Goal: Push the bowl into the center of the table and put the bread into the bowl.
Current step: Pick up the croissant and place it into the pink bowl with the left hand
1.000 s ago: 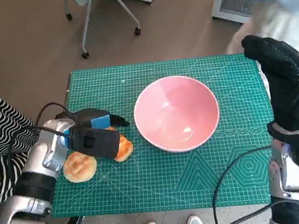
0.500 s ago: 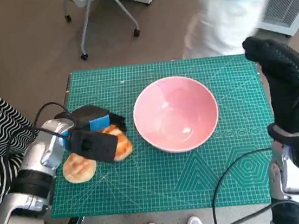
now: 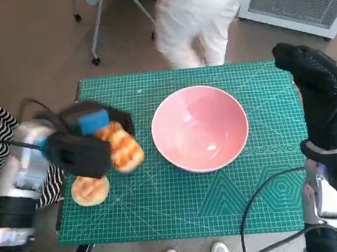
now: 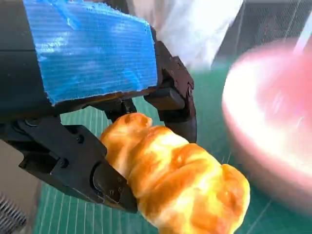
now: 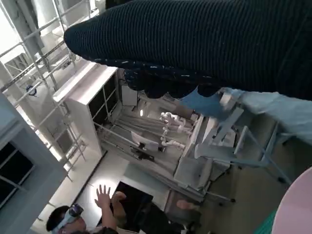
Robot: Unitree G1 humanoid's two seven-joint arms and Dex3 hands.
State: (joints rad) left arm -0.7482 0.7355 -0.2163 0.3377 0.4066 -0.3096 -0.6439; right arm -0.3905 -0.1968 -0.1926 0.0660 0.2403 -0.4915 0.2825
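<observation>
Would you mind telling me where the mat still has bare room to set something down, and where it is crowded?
The green mat is bare along the near edge in front of the pink bowl, and along the far edge behind it. The left side is crowded: the left hand holds one bread roll above the mat, with a second bun lying beside it.

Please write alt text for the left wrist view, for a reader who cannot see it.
The left hand, black with blue tape on its back, holds a golden bread roll between its fingers above the green mat. Beside it, blurred, is the pink bowl.
</observation>
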